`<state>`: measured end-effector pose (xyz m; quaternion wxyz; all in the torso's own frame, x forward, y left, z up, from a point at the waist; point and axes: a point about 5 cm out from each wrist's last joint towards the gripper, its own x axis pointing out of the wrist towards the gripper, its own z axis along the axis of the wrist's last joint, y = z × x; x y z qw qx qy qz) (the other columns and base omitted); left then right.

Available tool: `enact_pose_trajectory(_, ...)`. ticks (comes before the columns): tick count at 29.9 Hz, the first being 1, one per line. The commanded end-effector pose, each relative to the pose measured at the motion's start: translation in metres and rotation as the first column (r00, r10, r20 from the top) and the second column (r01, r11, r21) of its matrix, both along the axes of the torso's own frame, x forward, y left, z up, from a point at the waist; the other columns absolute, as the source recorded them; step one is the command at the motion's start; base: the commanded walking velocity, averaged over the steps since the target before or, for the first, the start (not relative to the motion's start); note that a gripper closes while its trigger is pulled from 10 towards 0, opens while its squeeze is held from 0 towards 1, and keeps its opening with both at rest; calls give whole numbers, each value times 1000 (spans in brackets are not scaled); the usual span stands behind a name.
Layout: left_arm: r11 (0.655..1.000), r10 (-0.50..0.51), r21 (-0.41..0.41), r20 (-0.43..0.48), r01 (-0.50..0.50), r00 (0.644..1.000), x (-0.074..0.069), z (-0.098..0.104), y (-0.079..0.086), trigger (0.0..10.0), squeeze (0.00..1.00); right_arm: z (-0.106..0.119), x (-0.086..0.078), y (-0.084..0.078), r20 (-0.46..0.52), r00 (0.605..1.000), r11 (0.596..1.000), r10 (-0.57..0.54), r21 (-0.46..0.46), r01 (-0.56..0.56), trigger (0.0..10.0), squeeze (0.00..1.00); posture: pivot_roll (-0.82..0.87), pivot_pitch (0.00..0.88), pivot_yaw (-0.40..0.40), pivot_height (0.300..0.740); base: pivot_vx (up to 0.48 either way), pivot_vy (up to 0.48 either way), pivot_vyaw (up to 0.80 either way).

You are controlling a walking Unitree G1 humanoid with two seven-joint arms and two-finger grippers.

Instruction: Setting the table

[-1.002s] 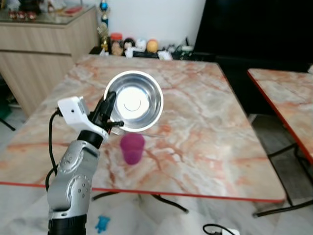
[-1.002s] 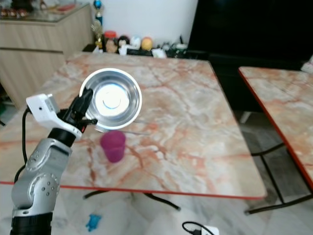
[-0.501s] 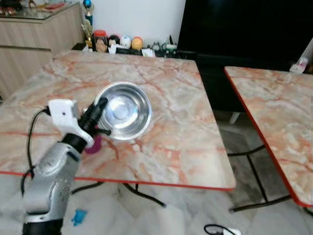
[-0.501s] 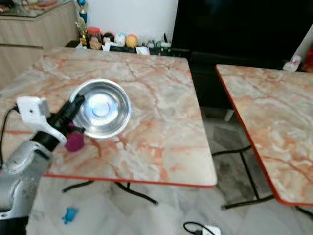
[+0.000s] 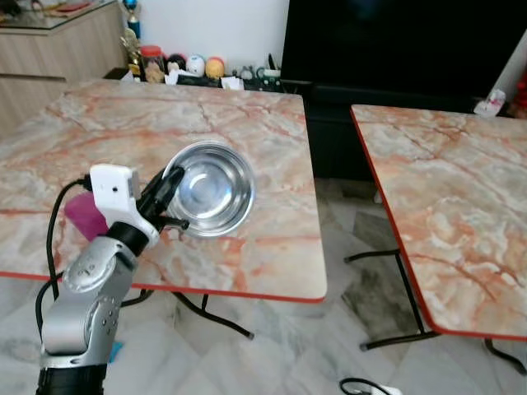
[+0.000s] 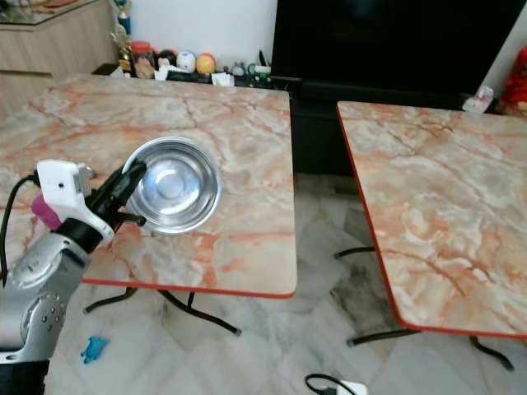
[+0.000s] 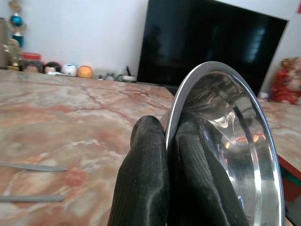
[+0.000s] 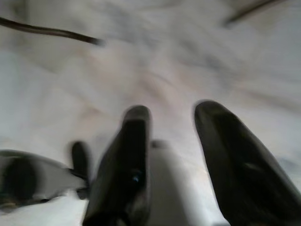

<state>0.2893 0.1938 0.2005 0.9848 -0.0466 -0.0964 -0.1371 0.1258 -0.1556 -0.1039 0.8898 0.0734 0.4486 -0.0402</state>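
A shiny steel bowl (image 5: pixel 210 187) is held tilted above the near right part of the marble table (image 5: pixel 165 132), its hollow facing me. My left gripper (image 5: pixel 167 183) is shut on the bowl's left rim; in the left wrist view both black fingers (image 7: pixel 146 188) pinch the rim of the bowl (image 7: pixel 230 155). A magenta cup (image 5: pixel 85 216) stands on the table to the left, half hidden behind my left wrist. My right gripper (image 8: pixel 171 141) hangs open over the pale floor, blurred.
A second marble table (image 5: pixel 445 197) stands to the right across a floor gap. A dark TV (image 5: pixel 395 41) and a low shelf with small ornaments (image 5: pixel 177 66) line the back wall. Two flat metal utensils (image 7: pixel 28 167) lie on the table. A cable (image 5: pixel 362 385) lies on the floor.
The camera has turned right, so the table slid left and the second table came further into view. The bowl stays in my left gripper, and the cup now sits left of my wrist.
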Motion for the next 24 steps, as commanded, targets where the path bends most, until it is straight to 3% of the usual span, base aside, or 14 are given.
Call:
enact_pose_trajectory(1, 999, -42, 10, 35, 42, 998, 3, 8, -10, 10000, 0, 0, -3, -9, -3, 1000, 999, -26, -21, 26, 10000, 0, 152, 0, -4, 740, 0, -364, 0)
enact_pose_trajectory(10, 998, -62, 23, 36, 61, 997, 10, 10, -11, 10000, 0, -1, -4, -4, -2, 999, 999, -49, -11, 49, 10000, 0, 139, 0, 17, 740, 0, -361, 0)
enact_pose_trajectory(24, 999, -45, -3, 34, 45, 998, 8, 5, -15, 10000, 0, 0, -3, -11, 2, 1000, 998, -30, -50, 30, 10000, 0, 112, 0, -23, 740, 0, -361, 0)
